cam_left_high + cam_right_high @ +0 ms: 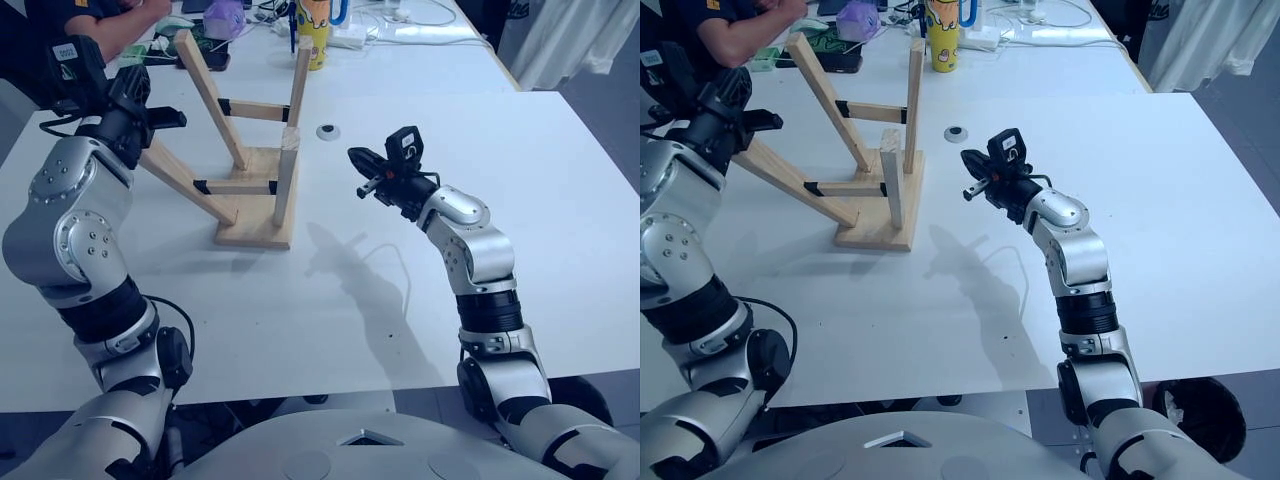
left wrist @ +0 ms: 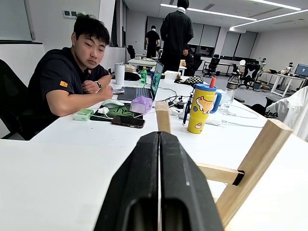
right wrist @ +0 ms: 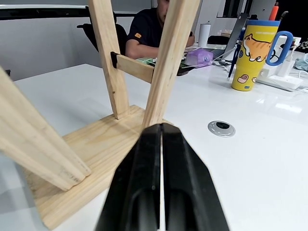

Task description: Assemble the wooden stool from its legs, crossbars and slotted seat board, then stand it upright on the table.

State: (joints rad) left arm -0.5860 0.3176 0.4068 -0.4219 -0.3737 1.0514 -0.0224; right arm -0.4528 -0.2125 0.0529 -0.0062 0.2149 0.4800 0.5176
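While the wooden stool [image 1: 250, 190] sits seat board [image 1: 258, 222] down, legs [image 1: 212, 95] raised, toward the table's [image 1: 500, 250] far left corner, the left gripper [image 1: 175, 118] by one leg and the right gripper [image 1: 358, 160] near the stool's other side both have their fingers pressed together.

The left gripper [image 1: 176, 118] covers the upper end of the left leg [image 1: 185, 182] of the stool [image 1: 243, 186]; whether the two touch cannot be told. In the left wrist view its closed fingers [image 2: 139, 192] hide the seat and the lower parts of the legs. In the right wrist view the right gripper [image 3: 161, 127] hides part of the seat [image 3: 96, 139], and the legs run off the top and left edges. The mug [image 1: 314, 35] is cut off at the top of the left eye view. The left arm hides part of the table [image 1: 520, 200].
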